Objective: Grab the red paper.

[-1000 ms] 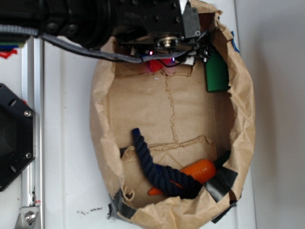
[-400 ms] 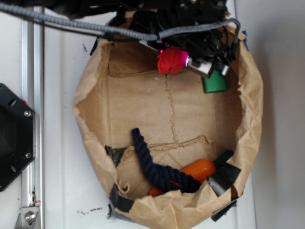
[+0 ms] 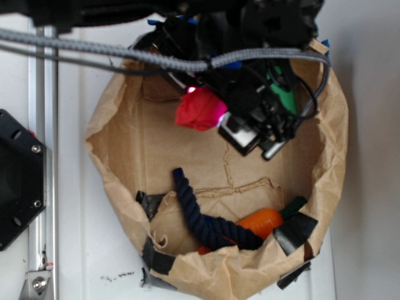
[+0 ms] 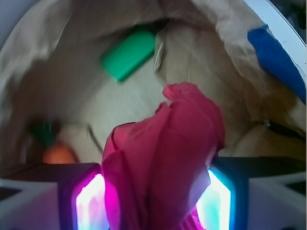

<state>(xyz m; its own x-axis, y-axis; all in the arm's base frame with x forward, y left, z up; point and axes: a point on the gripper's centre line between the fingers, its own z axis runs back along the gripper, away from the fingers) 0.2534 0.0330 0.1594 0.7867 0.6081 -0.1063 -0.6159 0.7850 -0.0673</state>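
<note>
Your hand (image 4: 153, 191) is clamped on the red paper (image 3: 199, 110), both glowing fingers (image 4: 91, 199) pressing its sides | wad hangs above the brown paper bag (image 3: 112, 181) floor, near its upper rim | green block (image 4: 128, 53) beyond it | carrot toy (image 3: 259, 222), dark rope (image 3: 200, 215) at the bag's lower end

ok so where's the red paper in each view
Exterior: the red paper sits in the upper middle of the picture, over the brown paper bag, at the tip of the pincer.
Wrist: it fills the centre and bottom, clamped between the glowing fingers.
Shared landmark: the green block, right of the paper in the exterior view and upper left in the wrist view.
</note>
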